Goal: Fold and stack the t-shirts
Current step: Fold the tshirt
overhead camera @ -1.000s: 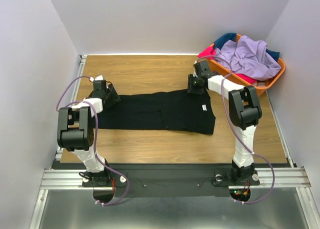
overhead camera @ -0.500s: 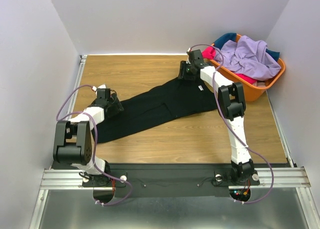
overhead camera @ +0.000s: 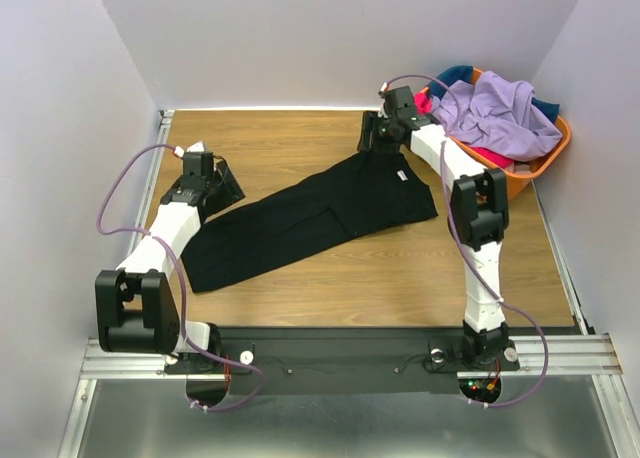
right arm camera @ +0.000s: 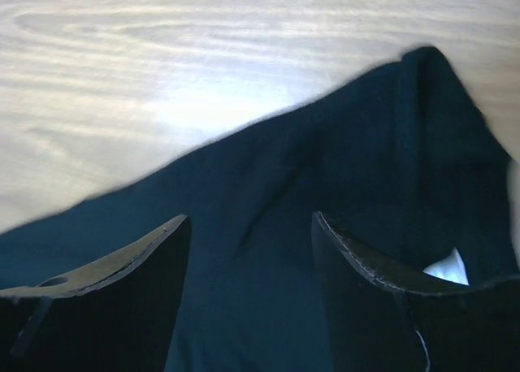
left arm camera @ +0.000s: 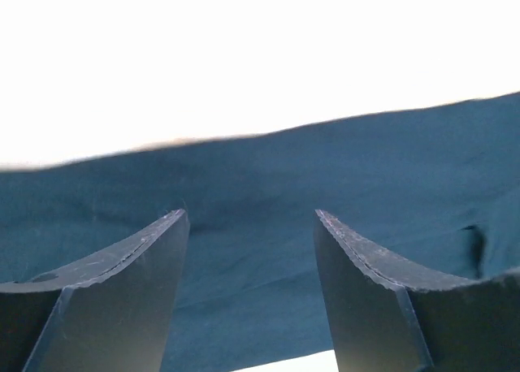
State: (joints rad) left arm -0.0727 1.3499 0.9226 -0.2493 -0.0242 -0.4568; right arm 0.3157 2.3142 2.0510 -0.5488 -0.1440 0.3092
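Observation:
A black t-shirt (overhead camera: pixel 310 216), folded into a long band, lies slanted on the wooden table from near left to far right, its white label (overhead camera: pixel 402 175) showing. My left gripper (overhead camera: pixel 222 186) hovers at the band's left edge, open, with dark cloth (left arm camera: pixel 268 185) below its fingers (left arm camera: pixel 138 274). The right gripper (overhead camera: pixel 371 141) is at the shirt's far right corner, open over the black cloth (right arm camera: pixel 268 193), with nothing between its jaws. Lavender (overhead camera: pixel 500 113), pink-red (overhead camera: pixel 415 104) and teal (overhead camera: pixel 452 77) t-shirts are heaped in the basket.
An orange plastic basket (overhead camera: pixel 520 181) stands at the far right corner, close to the right arm. Bare wood (overhead camera: pixel 270 143) shows beyond the shirt and in front of it (overhead camera: pixel 380 268). Grey walls close in the table on three sides.
The black t-shirt swung from lying level to slanted, its right end carried farther away. The right gripper opened and let it go. The left arm rose higher above the table.

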